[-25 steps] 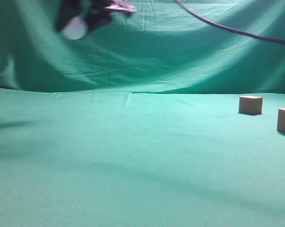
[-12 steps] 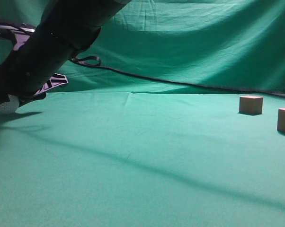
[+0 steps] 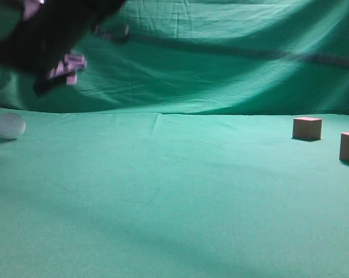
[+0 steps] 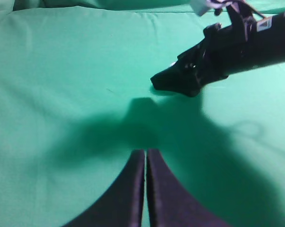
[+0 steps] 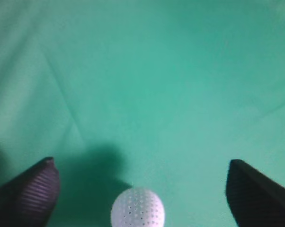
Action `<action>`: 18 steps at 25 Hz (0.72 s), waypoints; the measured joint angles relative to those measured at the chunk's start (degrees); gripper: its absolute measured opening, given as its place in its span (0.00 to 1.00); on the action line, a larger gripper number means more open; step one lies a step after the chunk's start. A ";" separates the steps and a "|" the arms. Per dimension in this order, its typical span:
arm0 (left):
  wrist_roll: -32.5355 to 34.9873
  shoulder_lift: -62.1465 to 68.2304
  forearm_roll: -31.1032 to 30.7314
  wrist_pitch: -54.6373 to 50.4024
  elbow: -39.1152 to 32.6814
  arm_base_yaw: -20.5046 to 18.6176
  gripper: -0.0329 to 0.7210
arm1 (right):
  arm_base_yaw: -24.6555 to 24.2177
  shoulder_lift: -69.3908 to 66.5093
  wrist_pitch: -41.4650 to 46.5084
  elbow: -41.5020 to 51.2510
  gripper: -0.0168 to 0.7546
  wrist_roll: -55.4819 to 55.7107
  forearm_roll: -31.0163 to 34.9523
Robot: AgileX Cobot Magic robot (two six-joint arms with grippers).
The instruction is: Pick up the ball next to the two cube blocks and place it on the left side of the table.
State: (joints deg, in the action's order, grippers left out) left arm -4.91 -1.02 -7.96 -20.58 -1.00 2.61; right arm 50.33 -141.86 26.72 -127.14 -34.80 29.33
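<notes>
The small white dimpled ball [image 3: 9, 125] sits on the green cloth-covered desk [image 3: 163, 197] at the far left of the exterior view, well apart from the two reddish-brown cube blocks [image 3: 307, 128] at the far right. In the right wrist view the same ball [image 5: 138, 208] lies on the cloth below and between the ribbed fingers [image 5: 26, 191] of the right end effector [image 5: 142, 189], which are spread wide with clear gaps on both sides and touch nothing. In the exterior view that arm appears as a dark, blurred shape above the ball, with the right end effector [image 3: 58, 72] off the cloth.

The left end effector [image 4: 146, 189] is pressed closed, its two dark fingers meeting with nothing between them, hovering over bare cloth.

Judging from this, the placing step looks finished: the ball rests free on the left side. The step in hand is the release and retreat. The next move calls for lifting the right arm straight away without brushing the ball, since a round ball on creased cloth would likely roll at a slight nudge.
</notes>
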 joint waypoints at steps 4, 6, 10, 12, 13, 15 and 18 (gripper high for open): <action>0.00 0.00 0.00 0.00 0.00 0.00 0.04 | -2.55 12.68 16.28 -0.89 0.49 3.98 -2.61; 0.00 0.00 0.00 0.00 0.00 0.00 0.04 | -3.64 18.78 24.52 -1.26 0.20 7.93 -5.85; 0.00 0.00 0.00 0.00 0.00 0.00 0.04 | -5.47 27.15 37.85 -1.34 0.02 18.00 -13.53; 0.00 0.00 0.00 0.00 0.00 0.00 0.04 | -6.63 30.24 42.79 -1.34 0.02 22.57 -17.53; 0.00 0.00 0.00 0.00 0.00 0.00 0.04 | -7.07 31.89 44.12 -1.34 0.02 24.22 -19.47; 0.00 0.00 0.00 0.00 0.00 0.00 0.04 | -8.24 34.90 45.47 -1.34 0.02 26.17 -22.29; 0.00 0.00 0.00 0.00 0.00 0.00 0.04 | -8.80 39.69 45.81 -0.34 0.02 27.70 -24.49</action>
State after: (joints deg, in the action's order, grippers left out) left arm -4.91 -1.02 -7.96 -20.58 -1.00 2.61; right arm 41.53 -102.17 72.53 -127.47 -7.09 4.84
